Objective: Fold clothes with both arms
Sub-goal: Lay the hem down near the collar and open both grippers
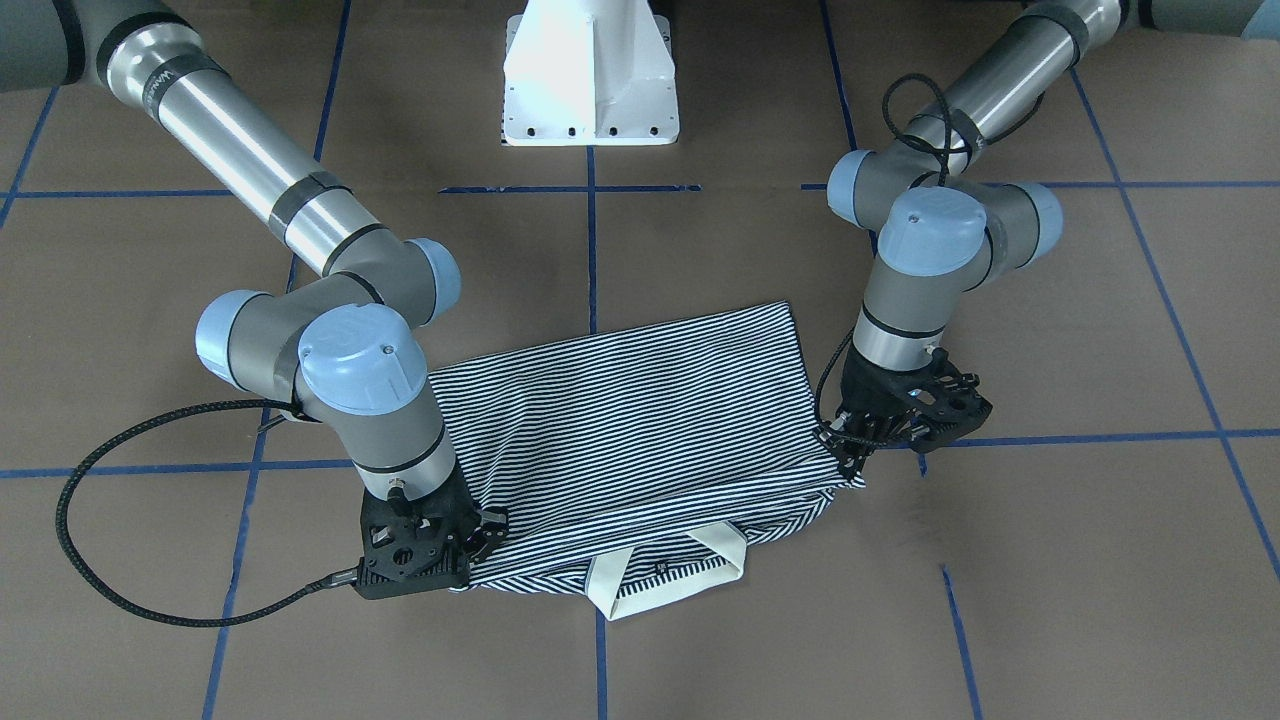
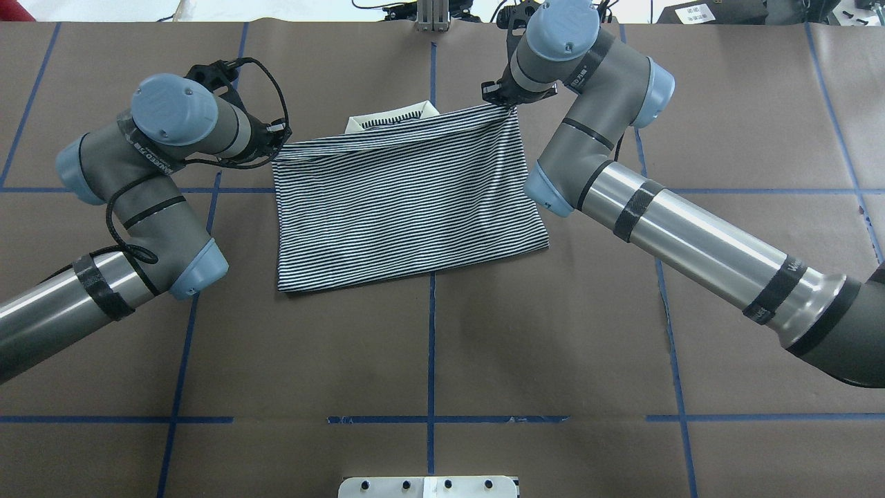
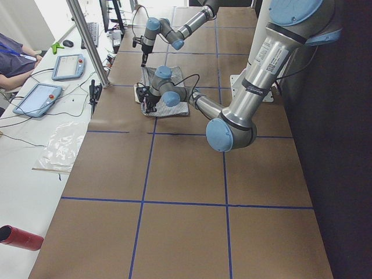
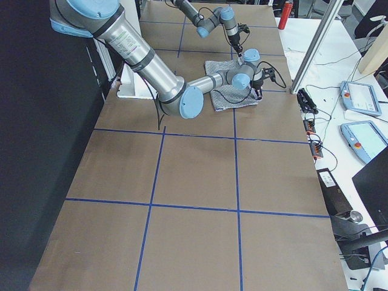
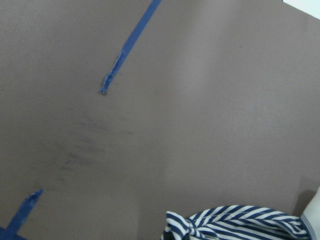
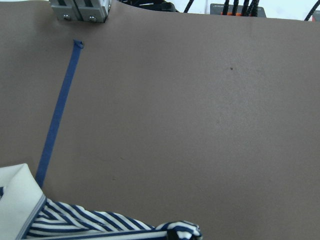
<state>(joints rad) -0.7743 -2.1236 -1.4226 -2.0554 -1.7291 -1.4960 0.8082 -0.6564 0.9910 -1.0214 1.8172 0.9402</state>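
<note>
The navy-and-white striped polo shirt [image 2: 408, 200] lies folded on the brown table, its cream collar [image 1: 610, 590] at the far edge from the robot. My left gripper [image 2: 280, 142] is shut on the shirt's far left corner, also seen in the front view on the right. My right gripper [image 2: 499, 102] is shut on the far right corner, and shows on the left there, by the collar. The far edge hangs taut between them. Bunched striped cloth [image 5: 235, 222] shows at the bottom of both wrist views.
The white pedestal base [image 1: 590, 80] stands at the robot's side of the table. Blue tape lines [image 2: 432, 346] grid the brown surface. Beyond the far edge are an aluminium post [image 3: 87, 40], tablets [image 3: 38, 99], cables, and a person's sleeve [image 3: 11, 58]. A red cylinder [image 3: 20, 237] lies near the corner.
</note>
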